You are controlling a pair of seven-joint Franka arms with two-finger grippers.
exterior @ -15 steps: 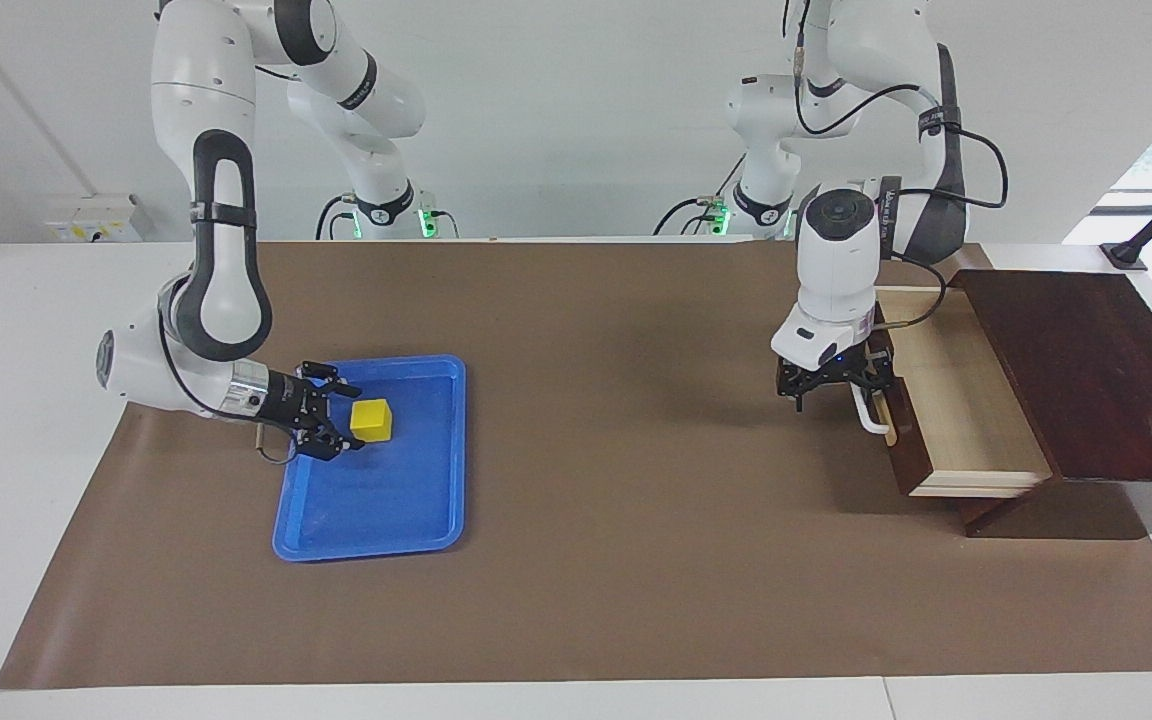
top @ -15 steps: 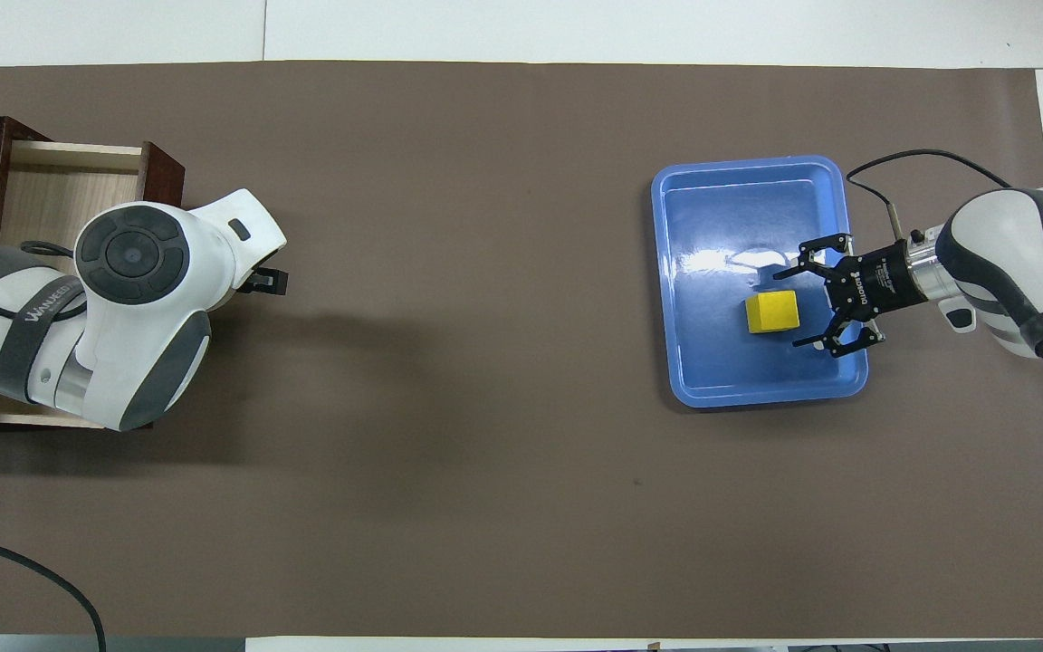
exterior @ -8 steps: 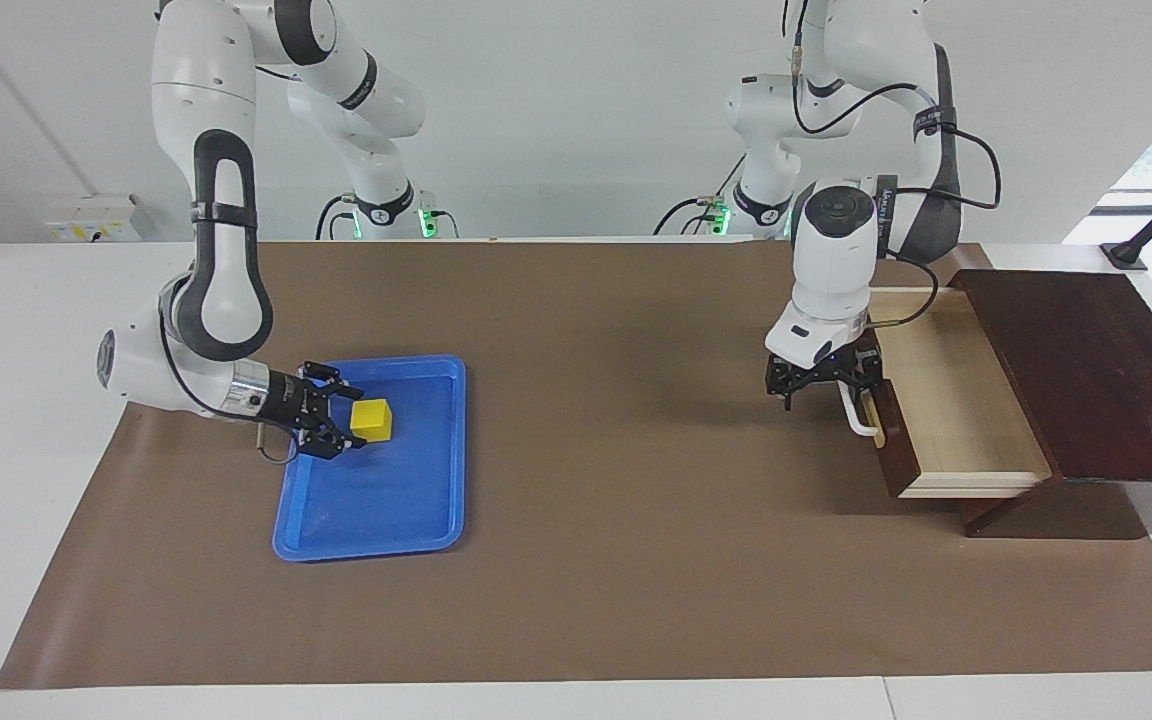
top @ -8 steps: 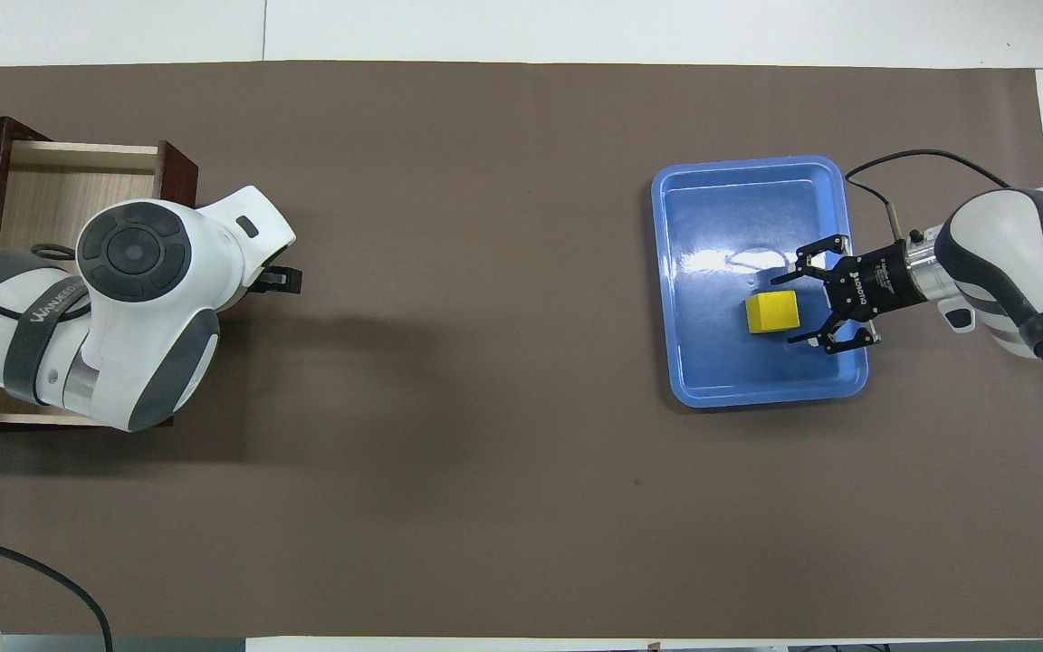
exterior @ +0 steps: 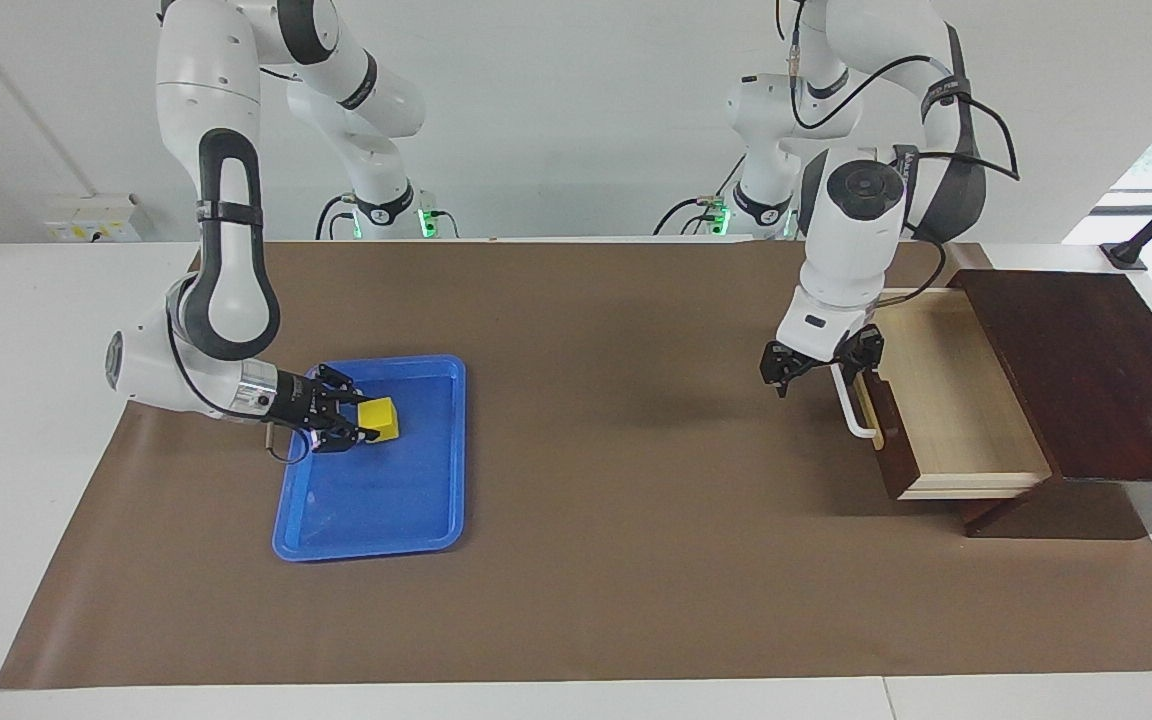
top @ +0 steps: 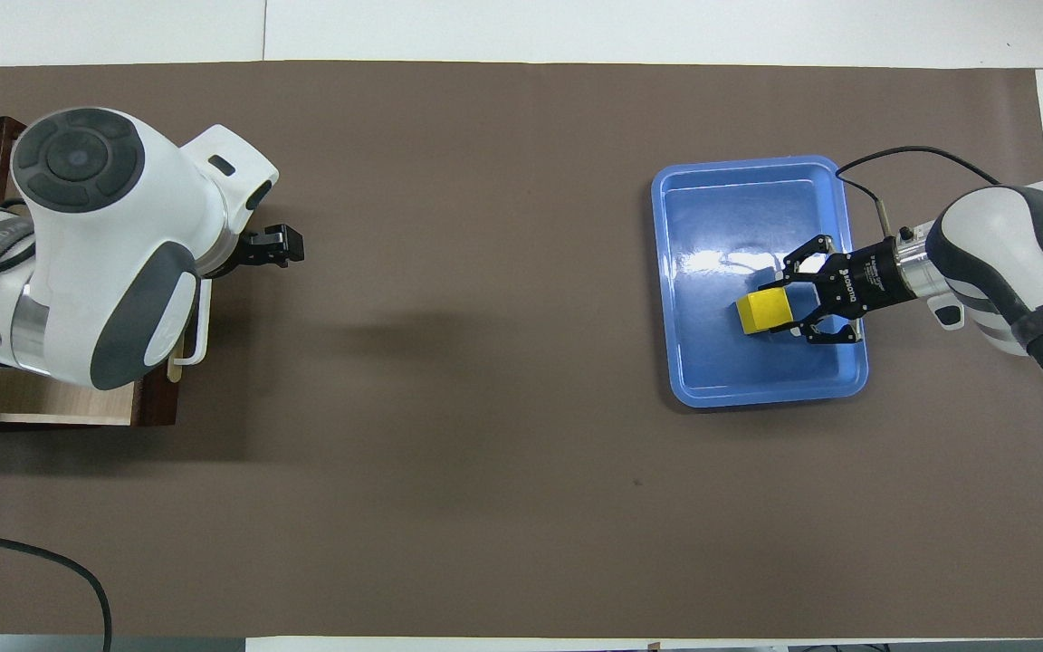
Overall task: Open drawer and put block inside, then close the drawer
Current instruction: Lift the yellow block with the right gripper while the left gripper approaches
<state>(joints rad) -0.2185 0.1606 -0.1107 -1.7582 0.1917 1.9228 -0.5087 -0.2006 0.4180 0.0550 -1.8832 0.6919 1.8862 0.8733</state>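
Observation:
The yellow block (exterior: 379, 418) (top: 764, 313) sits slightly tilted in the blue tray, with my right gripper (exterior: 366, 420) (top: 768, 310) shut on it from the side. At the left arm's end of the table the drawer (exterior: 946, 400) (top: 51, 405) stands pulled out of its dark wooden box (exterior: 1096, 370), showing its pale wood inside. My left gripper (exterior: 821, 368) (top: 272, 246) hangs open just above the white handle (exterior: 851, 405) (top: 198, 317), gripping nothing. In the overhead view the left arm hides most of the drawer.
The blue tray (exterior: 366, 545) (top: 757, 394) lies on the brown mat (exterior: 616, 520) toward the right arm's end. The right arm's cable (top: 902, 158) loops just off the tray's edge.
My right gripper has shut on the block, nudging and tilting it. My left gripper has risen off the handle, after drawing the drawer slightly farther out.

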